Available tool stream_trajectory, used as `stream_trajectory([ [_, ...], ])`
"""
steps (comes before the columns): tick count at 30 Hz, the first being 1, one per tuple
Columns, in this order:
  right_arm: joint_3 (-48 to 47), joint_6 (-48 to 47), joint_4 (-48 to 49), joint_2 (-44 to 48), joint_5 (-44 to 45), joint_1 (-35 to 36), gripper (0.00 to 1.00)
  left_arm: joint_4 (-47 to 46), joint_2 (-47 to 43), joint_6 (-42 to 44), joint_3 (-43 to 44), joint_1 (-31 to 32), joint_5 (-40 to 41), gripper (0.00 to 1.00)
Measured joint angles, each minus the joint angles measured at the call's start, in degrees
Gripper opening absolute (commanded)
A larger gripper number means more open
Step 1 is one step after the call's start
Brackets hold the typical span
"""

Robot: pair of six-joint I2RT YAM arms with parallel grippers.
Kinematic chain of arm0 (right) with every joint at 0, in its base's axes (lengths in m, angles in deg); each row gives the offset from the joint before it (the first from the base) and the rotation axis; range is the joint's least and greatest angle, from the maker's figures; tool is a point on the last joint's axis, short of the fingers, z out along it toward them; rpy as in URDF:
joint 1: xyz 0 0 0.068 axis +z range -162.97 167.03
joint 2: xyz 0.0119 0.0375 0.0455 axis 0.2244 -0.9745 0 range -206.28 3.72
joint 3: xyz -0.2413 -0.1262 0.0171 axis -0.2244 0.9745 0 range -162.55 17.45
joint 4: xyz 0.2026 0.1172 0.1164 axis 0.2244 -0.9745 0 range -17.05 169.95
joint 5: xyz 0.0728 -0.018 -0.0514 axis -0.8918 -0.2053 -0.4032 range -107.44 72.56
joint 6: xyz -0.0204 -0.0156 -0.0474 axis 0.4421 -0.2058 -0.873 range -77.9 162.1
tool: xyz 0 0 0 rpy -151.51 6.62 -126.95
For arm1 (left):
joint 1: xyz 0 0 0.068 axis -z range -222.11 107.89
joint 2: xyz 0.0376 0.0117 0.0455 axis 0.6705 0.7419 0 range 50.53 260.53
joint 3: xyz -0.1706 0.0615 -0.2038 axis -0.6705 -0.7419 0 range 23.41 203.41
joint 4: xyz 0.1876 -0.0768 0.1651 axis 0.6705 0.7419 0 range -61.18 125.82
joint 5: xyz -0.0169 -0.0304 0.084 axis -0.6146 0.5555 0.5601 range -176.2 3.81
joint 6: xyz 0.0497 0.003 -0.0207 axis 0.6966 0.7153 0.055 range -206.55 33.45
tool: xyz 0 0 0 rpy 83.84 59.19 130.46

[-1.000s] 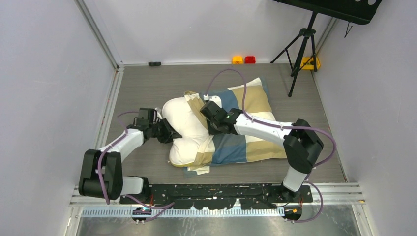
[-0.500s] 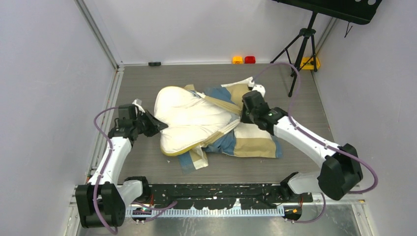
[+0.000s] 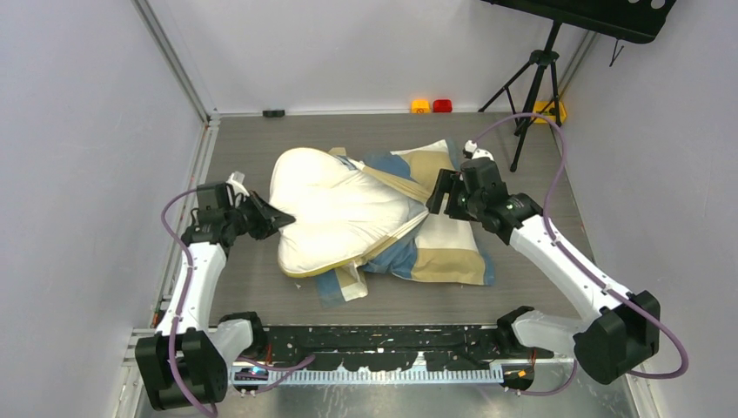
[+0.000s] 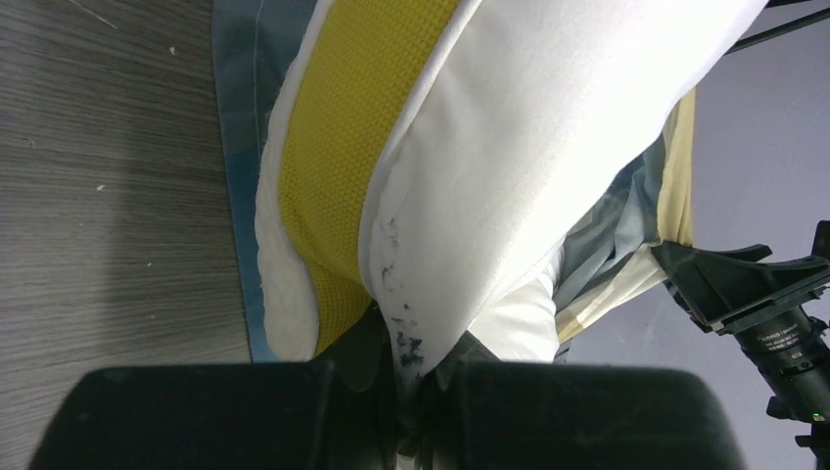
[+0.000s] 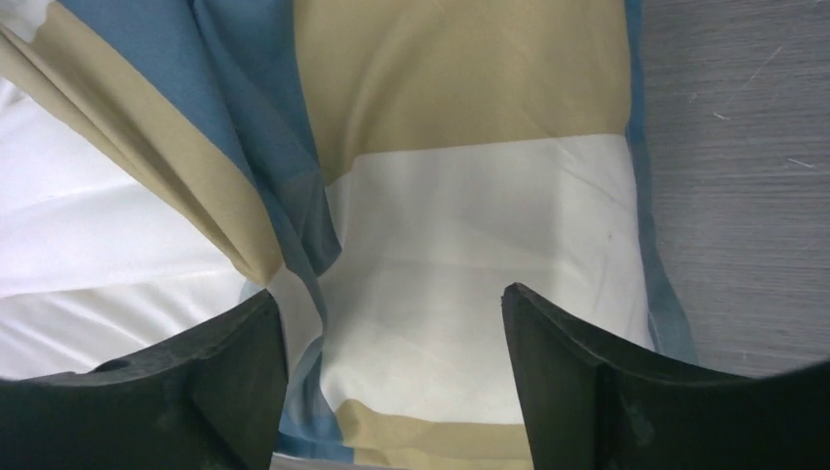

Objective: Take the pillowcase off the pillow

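The cream-white pillow (image 3: pixel 335 209) lies left of centre, more than half of it out of the checked blue, tan and white pillowcase (image 3: pixel 448 248), which still wraps its right end. My left gripper (image 3: pixel 271 218) is shut on the pillow's left edge. In the left wrist view the white fabric (image 4: pixel 489 176) is pinched in the left gripper (image 4: pixel 411 367) beside the yellow mesh edge (image 4: pixel 352 108). My right gripper (image 3: pixel 439 196) hovers open over the pillowcase (image 5: pixel 470 215). The pillowcase is still caught on one of its black fingers (image 5: pixel 230 367).
A black tripod (image 3: pixel 531 96) stands at the back right. A yellow block (image 3: pixel 420 105) and a red block (image 3: pixel 442 105) sit by the back wall, with a small black piece (image 3: pixel 274 112) further left. Grey walls close both sides.
My right gripper has opened and drawn back to the right, with the pillowcase still caught on one finger. The left gripper pulled the pillow leftward, so more pillow shows outside the case.
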Motion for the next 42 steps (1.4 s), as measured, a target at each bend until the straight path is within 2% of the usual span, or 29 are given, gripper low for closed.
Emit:
stream_trajectory([
  [5, -0.1, 1.8, -5.2, 3.3, -1.3, -0.3, 0.89, 0.7, -2.1, 0.2, -0.2, -0.1, 0.9, 0.00],
  [11, 2.6, 6.4, -10.5, 8.1, -1.5, -0.2, 0.96, 6.8, -4.0, -0.2, 0.2, -0.1, 8.0, 0.00],
  [14, 5.0, 7.4, -11.7, 10.3, -1.8, -0.2, 0.97, 8.7, -4.4, 0.1, 1.1, 0.0, 9.1, 0.00],
  [16, 5.6, 6.8, -11.4, 11.9, -5.2, -0.3, 0.97, 8.3, -4.2, 0.3, 1.4, 0.0, 8.1, 0.00],
  [19, 5.5, 6.6, -7.3, 12.5, -14.7, -0.8, 0.97, 4.6, -2.1, -0.1, 1.4, 0.0, 4.9, 0.00],
  [21, 4.1, 8.0, -3.3, 10.3, -20.6, 0.1, 0.97, 1.9, 0.2, -0.4, 1.4, 0.9, 4.6, 0.00],
  [23, -0.4, 8.3, -1.2, 5.2, -21.5, 3.7, 0.97, 0.7, 1.6, -0.6, 1.4, 2.6, 5.5, 0.00],
  [26, -10.0, 7.2, -0.7, -3.3, -18.9, 11.6, 0.97, -0.3, 1.8, -0.9, 1.4, 7.9, 7.3, 0.00],
  [30, -15.6, 6.6, -0.6, -7.3, -13.2, 15.1, 0.97, 1.7, 0.3, -1.0, 2.7, 9.7, 11.3, 0.00],
  [34, -13.2, 7.0, -2.4, -3.9, -6.6, 12.2, 0.97, 4.6, -0.4, -0.2, 5.2, 4.0, 14.7, 0.00],
  [39, -5.0, 7.3, -7.3, 4.5, -3.5, 7.2, 0.97, 7.5, 5.4, 0.3, 10.3, -10.1, 17.7, 0.00],
  [42, 0.4, 7.3, -10.0, 8.4, -3.4, 6.7, 0.98, 7.3, 7.5, 0.3, 10.7, -13.1, 19.8, 0.00],
])
